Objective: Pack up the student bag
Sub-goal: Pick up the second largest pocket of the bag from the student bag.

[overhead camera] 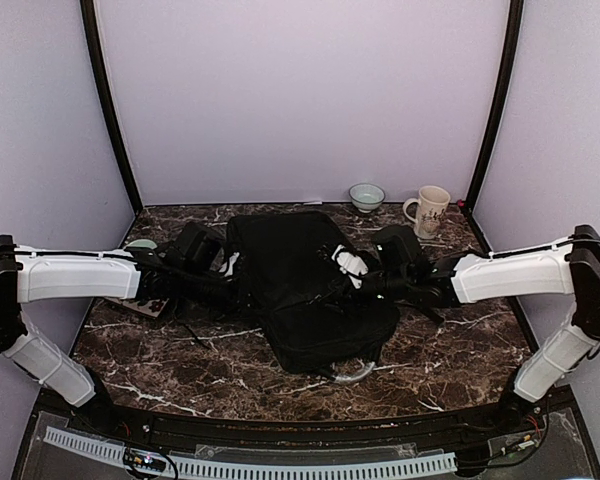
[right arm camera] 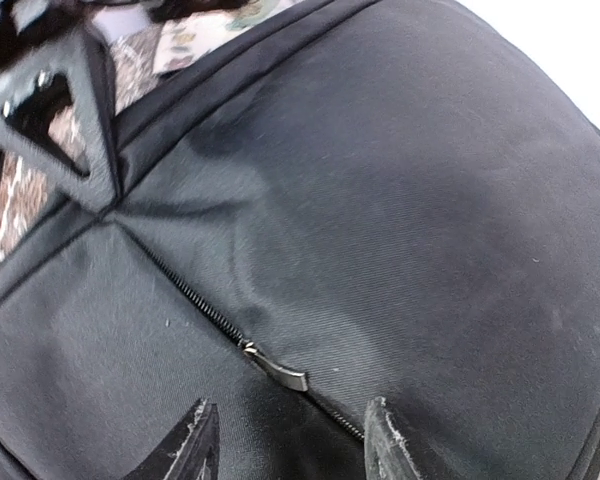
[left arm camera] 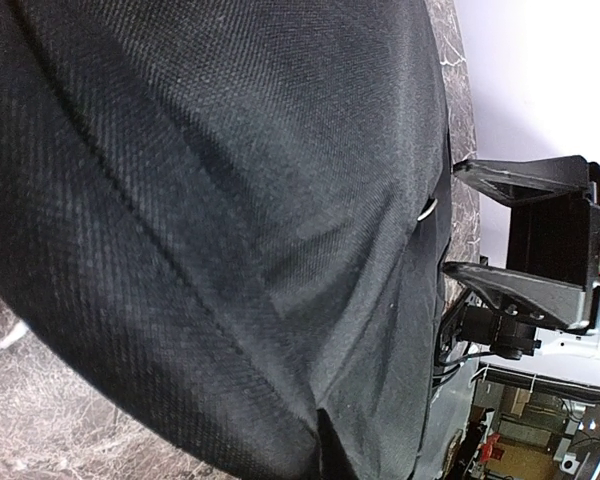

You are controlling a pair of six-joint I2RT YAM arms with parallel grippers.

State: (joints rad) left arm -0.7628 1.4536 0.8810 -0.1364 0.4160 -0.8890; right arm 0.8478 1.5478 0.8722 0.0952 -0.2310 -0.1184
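The student bag [overhead camera: 285,245], a large black rectangular fabric backpack, is lying flat in the middle of the dark marble-patterned table [overhead camera: 180,370], with its silvery-grey loop handle [overhead camera: 350,375] pointing toward the arm bases. The left gripper [right arm camera: 98,190] is sitting closed with its tips at a seam where creases are converging, so it seems to be pinching the cloth. The right gripper [right arm camera: 287,445] is hovering with its jaws parted and holding nothing, straddling the small metal zipper pull [right arm camera: 278,368]. The step in hand is probably working that zipper so the bag can be filled. To do it well, the right fingers should be coming down squarely on the flat tab and closing on metal alone, not on the fabric. The pull should then be running along the line of the teeth while the left pinch is holding the cloth taut against it. Loose fabric bunching under the slider is the main thing likely to jam it. At the far edge a pale ceramic bowl [overhead camera: 366,196] and a cream printed mug [overhead camera: 430,212] are standing well clear. A flat printed card [overhead camera: 140,305] is lying under the left arm, so that forearm is blocking any reach to it.
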